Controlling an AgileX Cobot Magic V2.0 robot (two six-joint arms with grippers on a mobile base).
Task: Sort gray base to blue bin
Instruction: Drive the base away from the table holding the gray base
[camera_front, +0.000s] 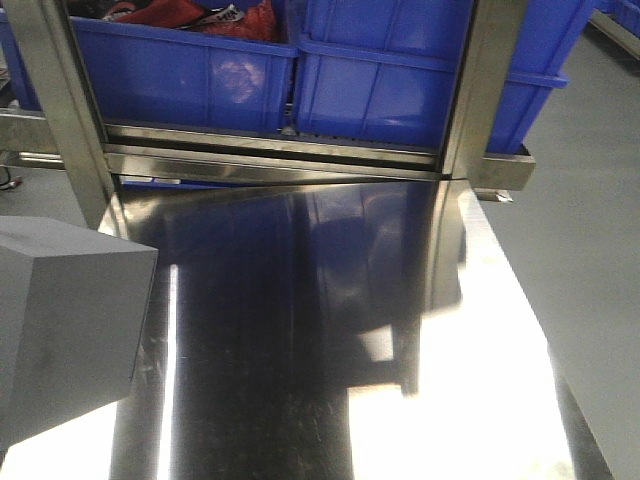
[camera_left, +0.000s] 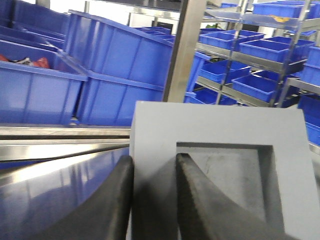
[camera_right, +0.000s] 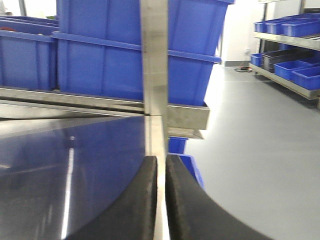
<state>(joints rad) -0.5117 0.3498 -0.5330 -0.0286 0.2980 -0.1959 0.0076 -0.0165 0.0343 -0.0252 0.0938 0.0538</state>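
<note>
1. One polished steel counter (camera_front: 300, 350) fills most of the front view and mirrors the things behind it.
2. Two blue totes stand side by side on a steel frame (camera_front: 270, 155) beyond the far edge of the counter. The taller blue bin (camera_front: 400, 90) is on the right. The lower bin (camera_front: 180, 75) on the left holds red items (camera_front: 180, 12).
3. Racks of smaller blue bins (camera_left: 260, 50) appear in the background of the left wrist view. A gray floor (camera_right: 260, 125) lies to the right of the counter.
4. The gray base (camera_front: 65, 320) sits at the near left edge of the front view, by the left side of the counter. It is outside the blue bin and well apart from it. Contact with the counter cannot be determined.
5. The left gripper (camera_left: 154, 165) is clamped on the gray base (camera_left: 220, 125). One finger presses the outer side, and the other sits inside the square recess, with the thick border between them.
6. The right gripper (camera_right: 161, 162) hangs over the right part of the counter. Its fingers are drawn together to a thin slit and hold nothing.
</note>
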